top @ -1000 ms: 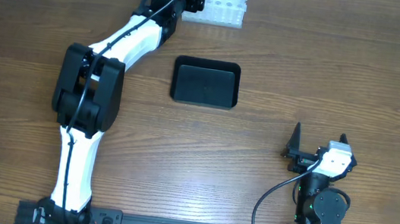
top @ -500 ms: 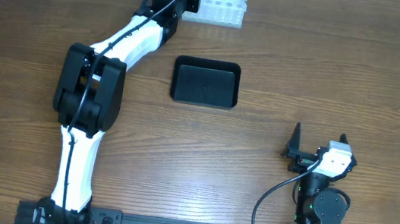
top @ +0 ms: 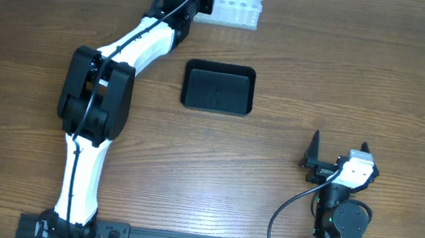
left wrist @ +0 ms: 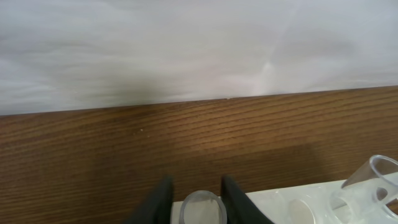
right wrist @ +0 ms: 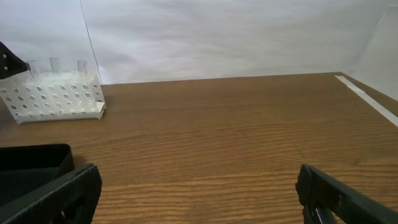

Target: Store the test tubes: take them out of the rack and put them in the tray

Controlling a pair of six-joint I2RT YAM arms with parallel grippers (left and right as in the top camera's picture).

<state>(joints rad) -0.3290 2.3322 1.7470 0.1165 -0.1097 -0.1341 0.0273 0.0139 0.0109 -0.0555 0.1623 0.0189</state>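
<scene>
Rack (top: 240, 13) holds the tubes upright at the far side of the desk (top: 364, 73). The left gripper (left wrist: 196, 182) straddles one test tube (left wrist: 202, 210) at the rack's end, placed for lifting it; whether it clamps I cannot tell. The tray (top: 218, 87) waits near, and the right gripper (top: 340, 143) rests released, well apart.

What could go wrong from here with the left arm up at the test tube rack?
1. The left gripper sits at a clear test tube in the white perforated plastic rack; a crooked pull might drag or tip that rack.
2. A neighbouring tube leans close by and could get knocked.
3. The tube may slip on its way to the black rectangular tray.
</scene>
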